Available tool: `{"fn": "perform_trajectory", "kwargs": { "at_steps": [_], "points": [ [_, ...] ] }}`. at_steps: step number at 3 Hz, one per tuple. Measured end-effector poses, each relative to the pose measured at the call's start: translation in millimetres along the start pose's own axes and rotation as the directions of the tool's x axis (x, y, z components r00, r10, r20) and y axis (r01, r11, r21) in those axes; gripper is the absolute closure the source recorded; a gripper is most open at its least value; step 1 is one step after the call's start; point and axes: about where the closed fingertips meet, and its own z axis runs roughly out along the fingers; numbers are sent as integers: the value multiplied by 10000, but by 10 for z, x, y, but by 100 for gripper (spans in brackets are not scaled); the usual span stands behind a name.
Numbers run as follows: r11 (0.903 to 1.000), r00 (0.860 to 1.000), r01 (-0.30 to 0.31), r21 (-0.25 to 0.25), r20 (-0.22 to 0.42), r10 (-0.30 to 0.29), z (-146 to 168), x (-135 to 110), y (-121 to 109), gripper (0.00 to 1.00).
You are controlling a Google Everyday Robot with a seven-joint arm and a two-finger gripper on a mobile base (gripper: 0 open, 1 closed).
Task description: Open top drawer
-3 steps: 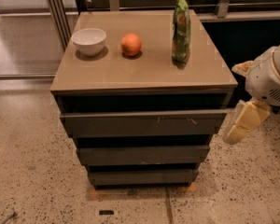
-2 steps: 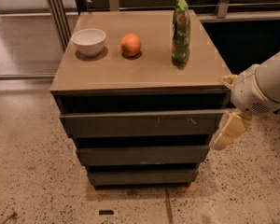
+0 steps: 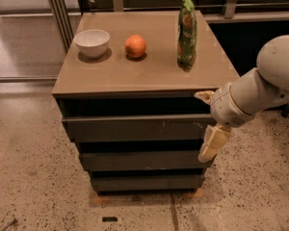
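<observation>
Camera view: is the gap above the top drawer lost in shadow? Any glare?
Camera view: the gap above the top drawer is black with shadow; the cabinet top shows only a mild sheen, no harsh glare; the hand, at the drawer's right end, is well lit.

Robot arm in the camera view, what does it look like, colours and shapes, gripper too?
The arm is a smooth, rounded white shell: a bulbous joint, then a thick cylindrical segment with a ringed wrist. A thin cable shows at the wrist. The gripper, at the right end of the top drawer, has pale cream, blocky fingers.
</observation>
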Motion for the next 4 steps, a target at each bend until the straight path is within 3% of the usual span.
{"fn": "perform_trajectory", "kwargs": {
  "at_steps": [2,4],
  "points": [
    [9991,9987,414,-48,-291,-415,80,82,63,0],
    [9858,9830,1653,288,-856,-1623,503,277,68,0]
  ]
}}
